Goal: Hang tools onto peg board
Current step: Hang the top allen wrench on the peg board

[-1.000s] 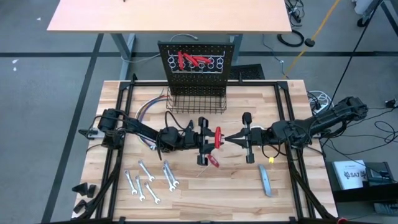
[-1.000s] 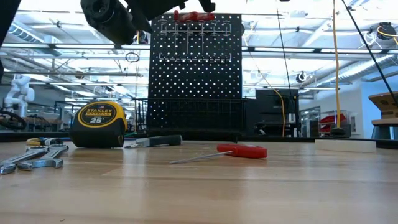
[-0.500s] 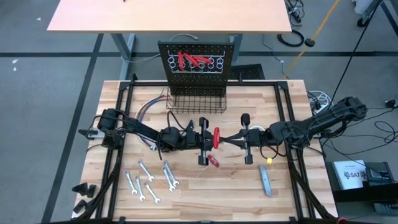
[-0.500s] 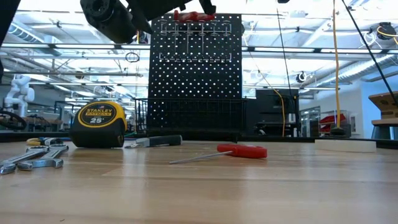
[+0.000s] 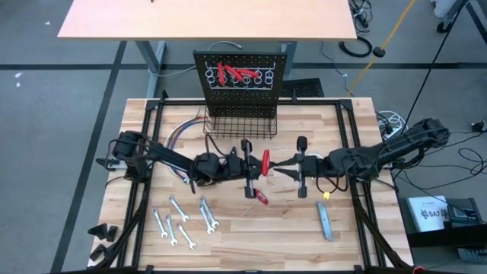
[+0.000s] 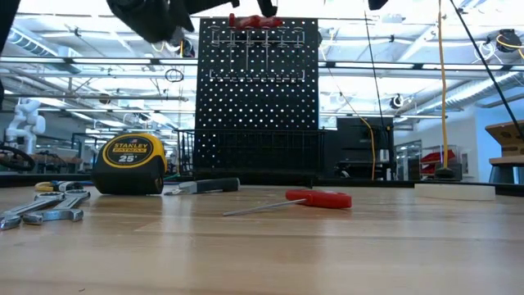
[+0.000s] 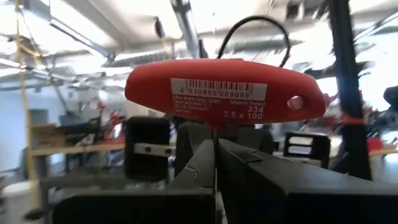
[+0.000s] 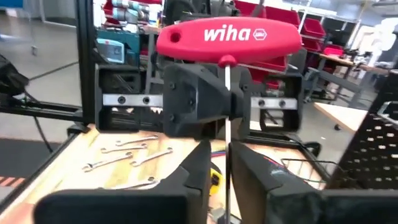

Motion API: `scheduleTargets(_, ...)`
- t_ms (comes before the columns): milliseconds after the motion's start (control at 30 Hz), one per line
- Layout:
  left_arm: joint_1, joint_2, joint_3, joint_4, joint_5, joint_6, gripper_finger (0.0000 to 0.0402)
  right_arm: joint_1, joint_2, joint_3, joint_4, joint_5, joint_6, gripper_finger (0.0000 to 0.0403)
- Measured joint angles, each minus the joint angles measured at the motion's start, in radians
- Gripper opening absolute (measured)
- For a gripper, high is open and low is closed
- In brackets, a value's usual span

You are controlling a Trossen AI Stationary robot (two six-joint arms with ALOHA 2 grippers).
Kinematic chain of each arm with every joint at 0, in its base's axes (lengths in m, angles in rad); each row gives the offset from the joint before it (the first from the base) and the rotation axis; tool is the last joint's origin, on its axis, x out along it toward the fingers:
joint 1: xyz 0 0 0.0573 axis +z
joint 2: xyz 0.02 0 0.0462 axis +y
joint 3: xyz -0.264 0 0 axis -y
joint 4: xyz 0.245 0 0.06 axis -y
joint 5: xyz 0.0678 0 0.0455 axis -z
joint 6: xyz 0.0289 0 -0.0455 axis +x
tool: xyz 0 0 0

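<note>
Meeting above the middle of the surface (image 5: 289, 236), the left gripper (image 5: 254, 167) and right gripper (image 5: 280, 167) face each other across a red T-handled key (image 5: 265, 162). Its shaft is clamped in the closed left gripper; the right gripper's fingers (image 8: 199, 158) stand slightly parted around it. The peg board (image 5: 242, 74), at 12 o'clock, already carries red tools (image 5: 232, 74). Six wrenches (image 5: 183, 221) lie at 7 o'clock, a second red key (image 6: 315, 199) just below the grippers.

Red T-handle tool (image 5: 265, 162) (upright) before black peg board (image 5: 240, 76)
</note>
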Motion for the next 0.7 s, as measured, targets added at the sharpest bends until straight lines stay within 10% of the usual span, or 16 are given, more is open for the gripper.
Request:
scheduleTargets(367, 0.074, -0.245, 0.153, -0.582, -0.253, 0.079, 0.0001, 0.002, -0.242, -0.014, -0.487, 0.192, 0.128, 0.0099)
scheduleTargets(700, 0.27, -0.18, 0.613, -1.057, -0.288, 0.076, 0.0, -0.039, -0.264, -0.215, -0.22, 0.21, 0.074, 0.0094)
